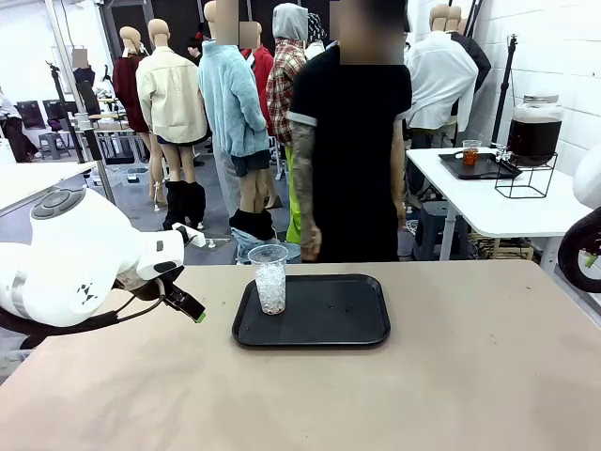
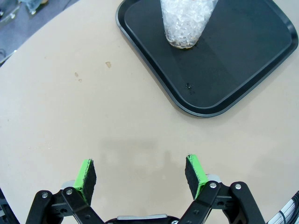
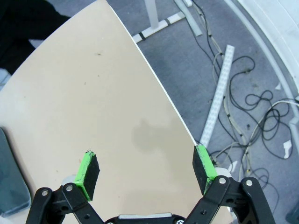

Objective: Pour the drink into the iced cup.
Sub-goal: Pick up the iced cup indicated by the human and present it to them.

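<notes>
The iced cup (image 1: 271,279) is a clear plastic cup full of ice, standing upright on the left part of a black tray (image 1: 329,324). The drink (image 1: 533,136) is dark brown liquid in a big glass dispenser jar on a wire stand, on a white table far back right. My left gripper (image 1: 192,310) hangs low over the table left of the tray. In the left wrist view it (image 2: 142,172) is open and empty, with the iced cup (image 2: 187,23) and tray (image 2: 233,70) ahead. My right gripper (image 3: 147,170) is open and empty over the table's right edge.
A person (image 1: 349,141) in a black shirt stands at the far side behind the tray. A small cup (image 1: 470,152) of orange-red liquid sits on a second black tray (image 1: 484,169) beside the jar. Cables (image 3: 243,107) lie on the floor past the table edge.
</notes>
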Controlling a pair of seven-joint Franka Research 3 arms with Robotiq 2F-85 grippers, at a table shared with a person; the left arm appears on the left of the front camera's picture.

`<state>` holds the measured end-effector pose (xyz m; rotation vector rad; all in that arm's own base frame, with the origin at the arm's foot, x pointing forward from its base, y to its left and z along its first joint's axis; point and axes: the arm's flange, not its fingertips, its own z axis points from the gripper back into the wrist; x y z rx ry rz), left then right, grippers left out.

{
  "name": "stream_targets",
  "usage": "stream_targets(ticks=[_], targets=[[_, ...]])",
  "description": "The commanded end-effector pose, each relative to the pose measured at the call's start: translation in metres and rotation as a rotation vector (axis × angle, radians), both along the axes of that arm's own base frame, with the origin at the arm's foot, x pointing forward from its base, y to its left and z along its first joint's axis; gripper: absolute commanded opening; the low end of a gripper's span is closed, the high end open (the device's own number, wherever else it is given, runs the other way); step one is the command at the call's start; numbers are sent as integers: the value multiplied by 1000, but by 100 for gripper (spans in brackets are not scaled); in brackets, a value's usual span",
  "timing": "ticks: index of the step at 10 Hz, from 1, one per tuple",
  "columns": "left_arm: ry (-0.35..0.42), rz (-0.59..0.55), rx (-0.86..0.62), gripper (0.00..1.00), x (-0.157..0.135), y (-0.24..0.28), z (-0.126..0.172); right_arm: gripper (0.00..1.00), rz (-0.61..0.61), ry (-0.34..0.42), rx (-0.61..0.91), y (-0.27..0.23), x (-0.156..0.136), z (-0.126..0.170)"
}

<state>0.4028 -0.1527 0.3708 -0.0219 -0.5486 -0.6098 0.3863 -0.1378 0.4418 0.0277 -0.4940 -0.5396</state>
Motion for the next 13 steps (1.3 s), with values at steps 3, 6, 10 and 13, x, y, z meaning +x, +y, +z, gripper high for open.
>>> stream_targets(ticks=[3, 6, 10, 13], targets=[[0, 3, -3, 100, 0, 2, 0, 100, 0, -8, -11, -1, 2, 0], [0, 3, -3, 100, 0, 2, 0, 100, 0, -8, -11, -1, 2, 0], [0, 3, -3, 100, 0, 2, 0, 100, 0, -8, -11, -1, 2, 0], [0, 3, -3, 100, 0, 2, 0, 100, 0, -8, -11, -1, 2, 0]])
